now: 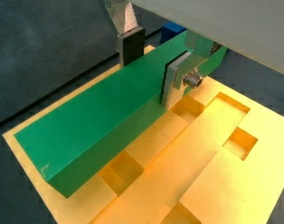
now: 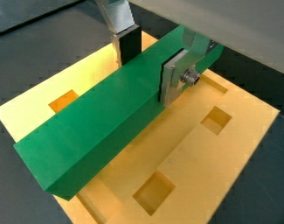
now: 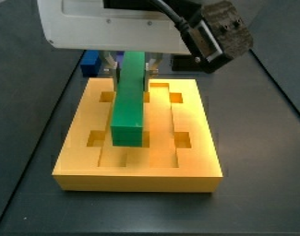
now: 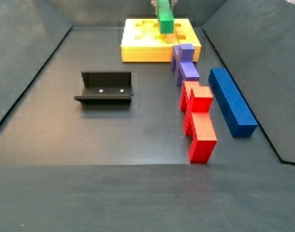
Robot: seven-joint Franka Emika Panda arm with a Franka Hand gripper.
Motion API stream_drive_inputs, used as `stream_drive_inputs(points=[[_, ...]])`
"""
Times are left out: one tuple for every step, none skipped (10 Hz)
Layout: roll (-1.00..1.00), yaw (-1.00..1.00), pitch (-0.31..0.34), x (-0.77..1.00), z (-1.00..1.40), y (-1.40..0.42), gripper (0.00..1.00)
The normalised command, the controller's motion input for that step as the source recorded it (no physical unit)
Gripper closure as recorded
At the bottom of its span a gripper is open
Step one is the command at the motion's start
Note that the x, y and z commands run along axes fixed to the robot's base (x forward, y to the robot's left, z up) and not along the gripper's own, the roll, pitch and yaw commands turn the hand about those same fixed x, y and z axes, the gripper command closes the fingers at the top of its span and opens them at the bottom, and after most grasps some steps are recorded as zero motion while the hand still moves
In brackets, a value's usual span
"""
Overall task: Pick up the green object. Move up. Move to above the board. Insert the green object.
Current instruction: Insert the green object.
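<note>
The claw (image 1: 155, 63) is closed on the green bar (image 1: 103, 122), its silver fingers (image 2: 176, 74) pressing the two long sides near the middle. In both wrist views the bar reaches out on both sides of the grip. The bar sits over the yellow board (image 3: 139, 175), a little to one side of its middle; in a side view (image 3: 128, 101) it looks low over the board or already in it, but I cannot tell whether it touches.

The bar looks rigid and smooth, probably light for its size. Even held near the middle, its free ends could sag or swing, so a firm squeeze on the flat sides matters.

Counting: one green bar, one board with six square holes (all show in a side view; the bar partly hides two). Elsewhere on the dark surface (image 4: 101, 145) I count one long blue bar (image 4: 232, 98), one black bracket (image 4: 104, 88), and a row of purple (image 4: 186, 71) and red (image 4: 200, 122) blocks; their exact number is hard to make out at this size.
</note>
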Motion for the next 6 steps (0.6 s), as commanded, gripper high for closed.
stream_drive_inputs(points=[[0.0, 0.02, 0.1, 0.31, -0.11, 0.0, 1.0], [0.0, 0.01, 0.084, 0.29, -0.09, 0.0, 1.0], [0.0, 0.0, 0.049, 0.18, -0.05, 0.0, 1.0], [0.0, 0.0, 0.057, 0.19, -0.02, 0.0, 1.0], [0.0, 0.0, 0.044, 0.14, -0.01, 0.0, 1.0], [0.0, 0.0, 0.067, 0.12, -0.03, 0.0, 1.0]])
